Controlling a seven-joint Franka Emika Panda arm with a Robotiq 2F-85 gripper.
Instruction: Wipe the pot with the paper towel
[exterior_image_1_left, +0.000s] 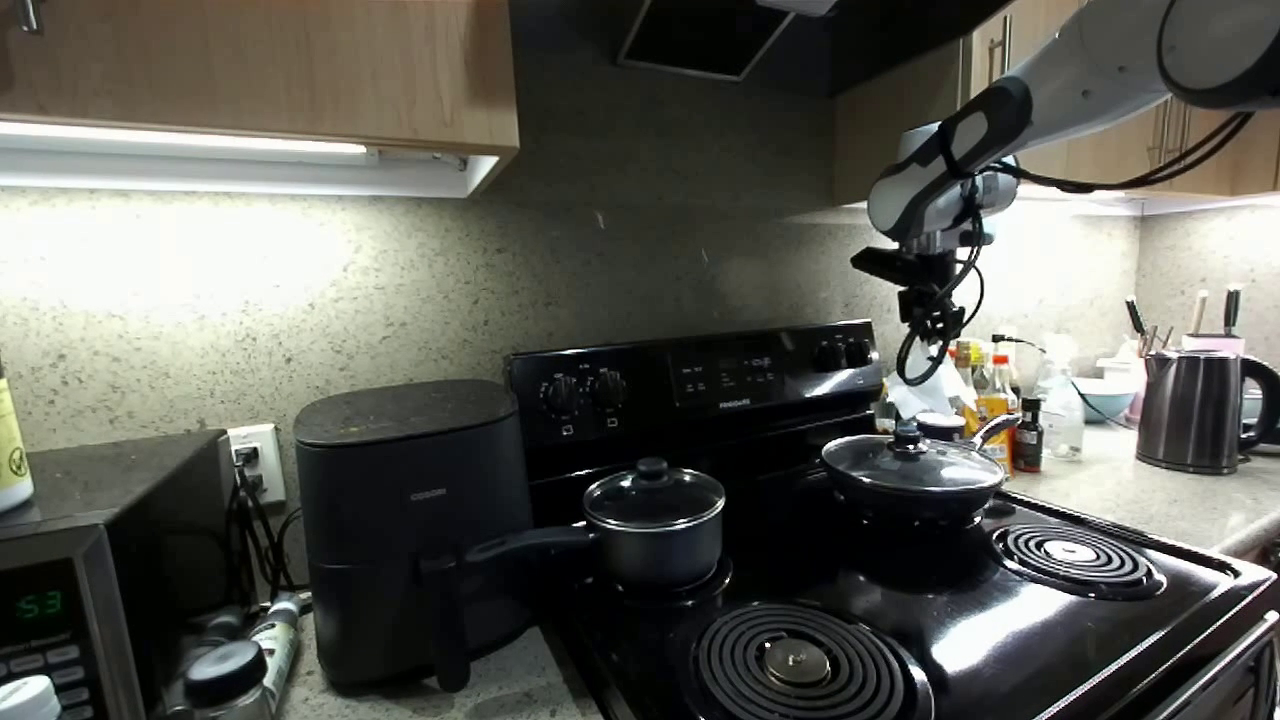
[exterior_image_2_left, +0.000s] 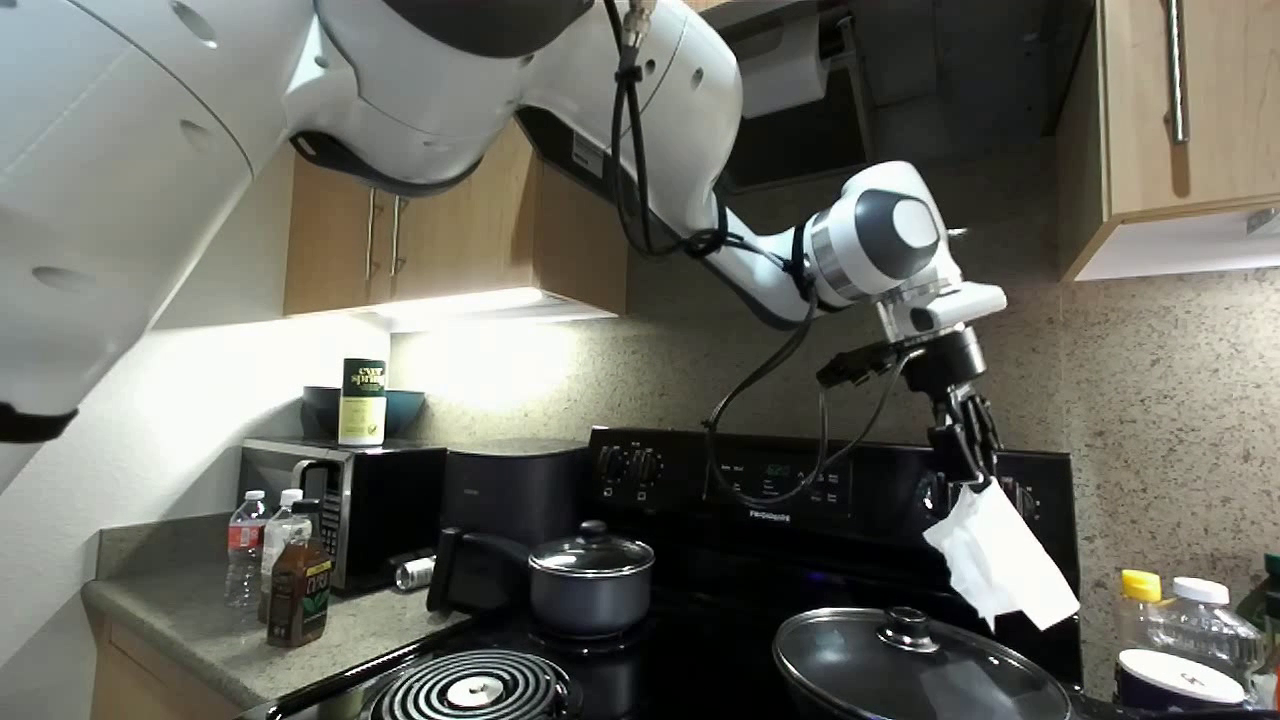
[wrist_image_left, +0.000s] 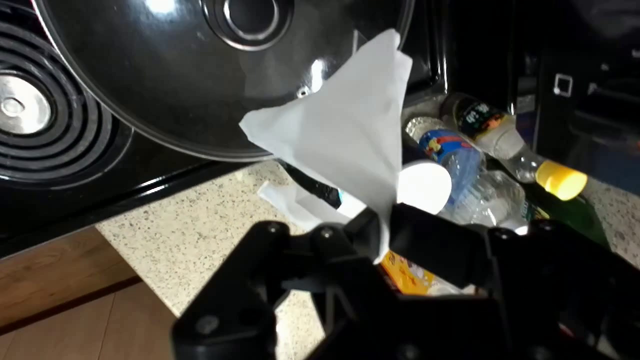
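A lidded pan (exterior_image_1_left: 920, 505) is set on a back burner, and its handle (exterior_image_1_left: 998, 428) is carried past the edge of the stove (exterior_image_1_left: 985, 650) toward bottles (wrist_image_left: 442, 144) clustered on the counter (wrist_image_left: 200, 235). Beyond these a kettle (exterior_image_1_left: 1190, 410) is seen. Two coils (exterior_image_1_left: 797, 661) are exposed at the front. The fryer (exterior_image_1_left: 410, 500) is placed close beside the pot (exterior_image_1_left: 655, 555), with the microwave (exterior_image_2_left: 390, 510) next along.

The pot is seated upright on the other back burner, well apart from the gripper (wrist_image_left: 382, 230). Dark grey outside, it is covered by a glass lid (exterior_image_1_left: 640, 505) with a pale rim and dark knob; its black handle is pointed toward the fryer.

The towel (wrist_image_left: 350, 125) is pinched at one end by the gripper, whose fingers are drawn together on it. White and loosely folded, it is hung corners down above the pan, which is partly hidden by it in the wrist view.
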